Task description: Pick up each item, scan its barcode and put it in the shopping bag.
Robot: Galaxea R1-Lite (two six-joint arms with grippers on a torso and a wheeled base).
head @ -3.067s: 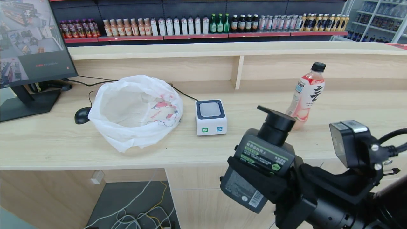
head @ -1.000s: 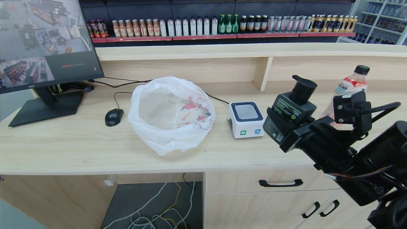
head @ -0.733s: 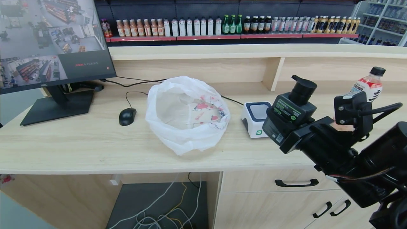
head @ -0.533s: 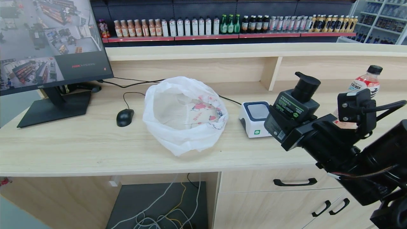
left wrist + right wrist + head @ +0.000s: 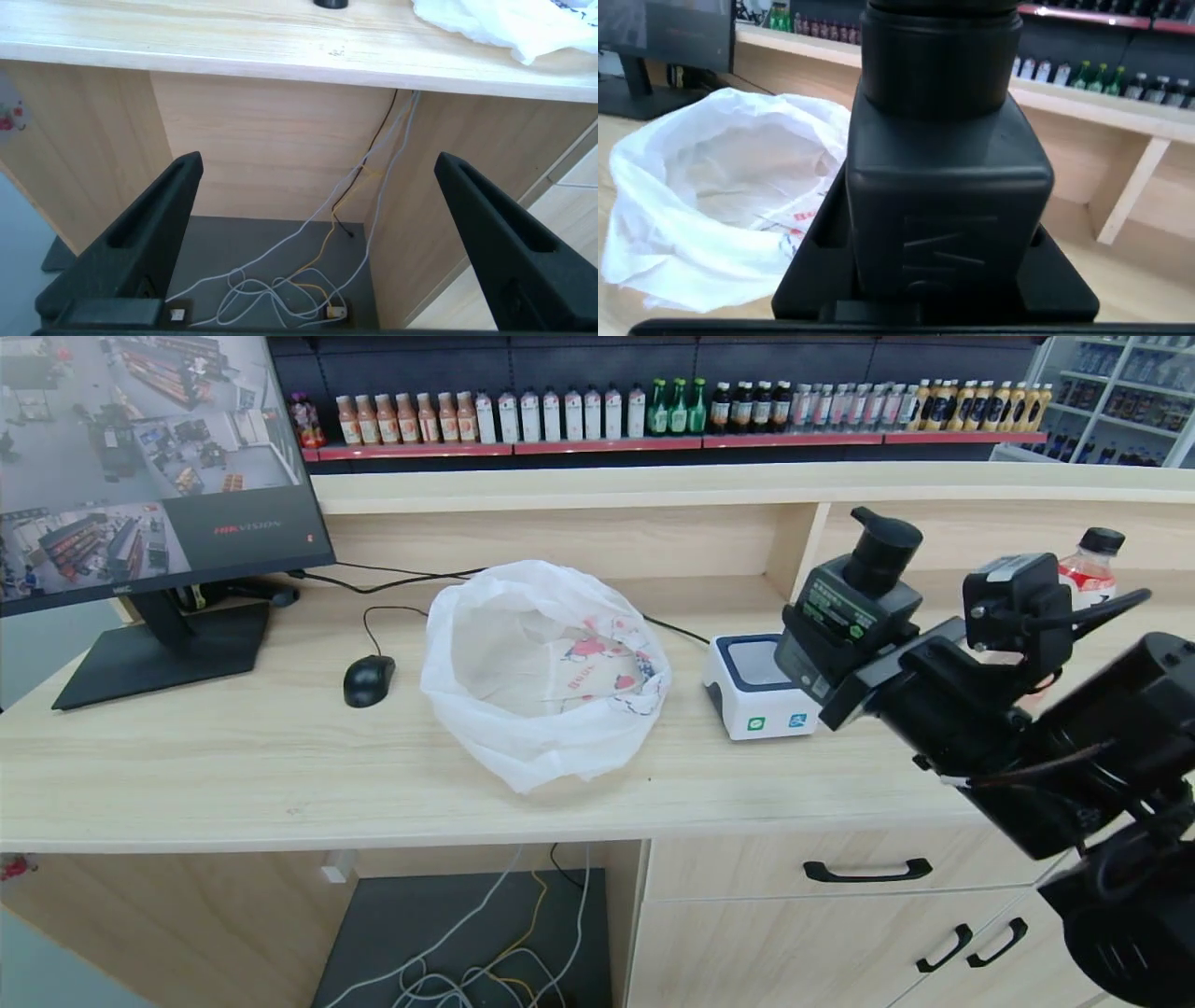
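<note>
Jaws spread wide, the left gripper [image 5: 318, 173] hangs low, well left of the white box scanner with a grey glass top [image 5: 758, 695]. The right gripper's [image 5: 831, 667] jaws clench a black square pump-capped plastic bottle [image 5: 845, 616], tilted just above the scanner's right edge. Its barcode should face the glass squarely, held steady. The white plastic shopping bag [image 5: 541, 672] lies open left of the scanner.

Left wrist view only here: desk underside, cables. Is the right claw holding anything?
Observer: Yes, the right claw is shut on a black bottle.
Operator: Near the scanner?
Observer: In the head view the bottle overlaps the white scanner's right edge, cap tilted up and away.
Operator: Bag?
Observer: The shopping bag sits open on the counter, left of the scanner.
</note>
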